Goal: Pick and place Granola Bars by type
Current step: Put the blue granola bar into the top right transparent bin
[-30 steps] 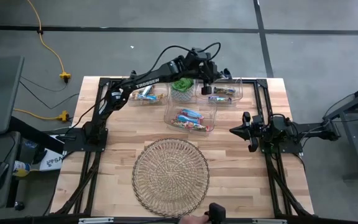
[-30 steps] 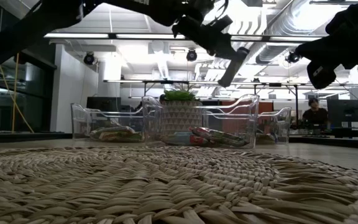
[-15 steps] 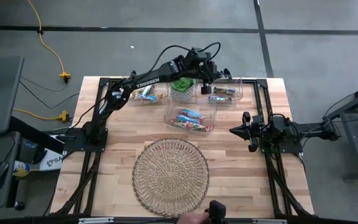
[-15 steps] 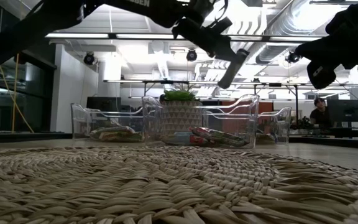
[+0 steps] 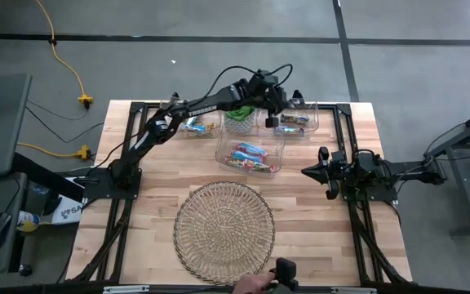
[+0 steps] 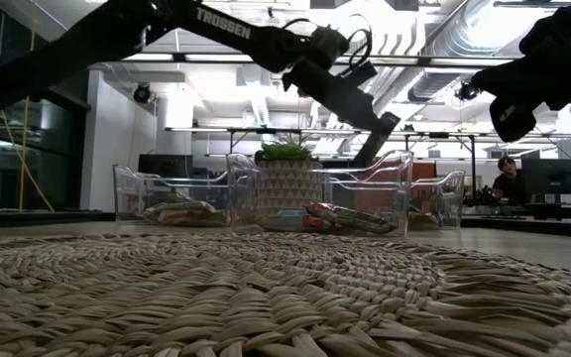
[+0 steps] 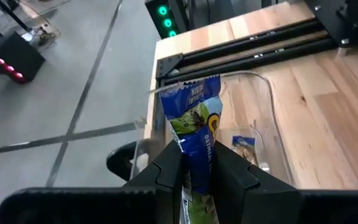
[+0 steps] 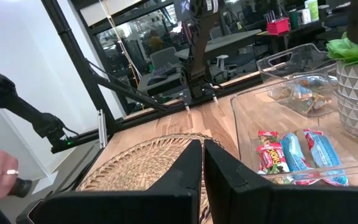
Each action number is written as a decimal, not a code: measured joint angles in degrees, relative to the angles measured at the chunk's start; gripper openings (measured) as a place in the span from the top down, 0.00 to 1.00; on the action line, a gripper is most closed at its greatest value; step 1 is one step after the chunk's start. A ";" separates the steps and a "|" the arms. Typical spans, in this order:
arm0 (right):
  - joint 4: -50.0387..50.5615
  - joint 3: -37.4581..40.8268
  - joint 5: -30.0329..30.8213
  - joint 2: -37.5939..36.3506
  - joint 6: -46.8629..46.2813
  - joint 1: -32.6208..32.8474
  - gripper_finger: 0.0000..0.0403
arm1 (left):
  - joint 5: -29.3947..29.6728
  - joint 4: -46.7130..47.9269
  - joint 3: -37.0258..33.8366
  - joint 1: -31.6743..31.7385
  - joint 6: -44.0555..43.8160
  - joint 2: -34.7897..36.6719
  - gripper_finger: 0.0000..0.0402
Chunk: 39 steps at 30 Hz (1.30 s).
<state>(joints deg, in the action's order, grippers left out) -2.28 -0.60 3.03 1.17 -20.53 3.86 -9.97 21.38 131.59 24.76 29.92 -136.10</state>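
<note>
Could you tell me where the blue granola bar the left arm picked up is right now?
The blue granola bar is clamped in the left gripper, held above the far-right clear bin beside the potted plant.

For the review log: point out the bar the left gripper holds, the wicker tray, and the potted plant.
blue granola bar (image 7: 196,127), left wrist view, wrapper's printed face.
wicker tray (image 5: 223,227), high view, bare woven centre.
potted plant (image 6: 288,184), low view, patterned pot wall.

left gripper (image 5: 272,121) reached over the top-right clear bin (image 5: 296,122), right gripper (image 5: 307,171) parked mid-right, wicker tray (image 5: 223,222) sat bottom center
</note>
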 joint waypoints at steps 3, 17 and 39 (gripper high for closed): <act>-0.04 0.00 -0.01 -0.01 0.00 0.00 1.00 | -0.22 -1.52 0.09 -0.13 -0.06 -1.59 0.86; -0.04 0.00 0.00 0.00 0.00 0.00 1.00 | -0.42 0.41 0.00 -0.77 -0.60 -3.97 0.86; -0.07 0.00 0.00 -0.01 0.00 0.00 1.00 | 0.34 -0.61 -0.03 -0.77 -1.66 -5.92 0.86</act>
<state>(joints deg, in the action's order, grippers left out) -2.35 -0.60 3.03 1.16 -20.53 3.86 -9.63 20.77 131.57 23.99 28.25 -142.02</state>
